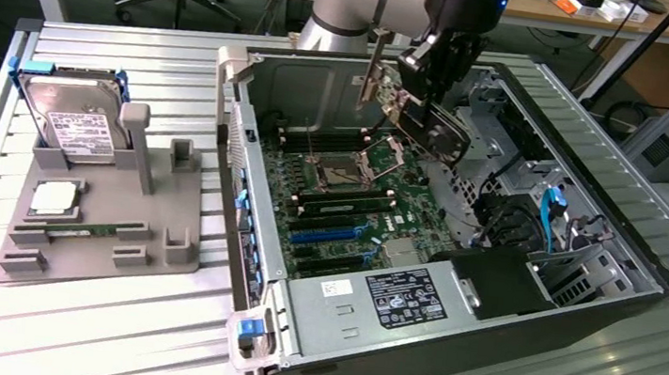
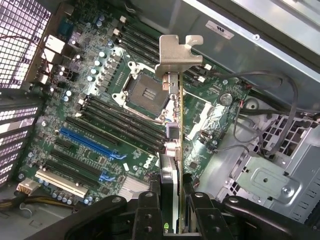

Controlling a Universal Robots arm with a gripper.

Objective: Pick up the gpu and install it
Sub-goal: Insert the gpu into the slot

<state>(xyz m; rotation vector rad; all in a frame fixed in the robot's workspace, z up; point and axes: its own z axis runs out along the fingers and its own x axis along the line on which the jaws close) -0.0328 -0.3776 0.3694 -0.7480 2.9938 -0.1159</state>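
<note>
My claw (image 1: pixel 432 83) is clenched on the gpu (image 2: pixel 176 150) above the motherboard (image 2: pixel 100 125). The gpu seems light, stiff and fragile, best gripped along its board edges.

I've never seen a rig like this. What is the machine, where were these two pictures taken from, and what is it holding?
The machine is a robot arm with a gripper at its end. One picture, the exterior view, comes from a camera off the arm; the other comes from a camera on its wrist, looking past the fingers. The gripper is shut on the gpu, a graphics card, holding it on edge above the motherboard inside an open computer case. On the slatted table, at the exterior view's left, a grey holder carries a hard drive, a processor chip and a memory stick.
</note>
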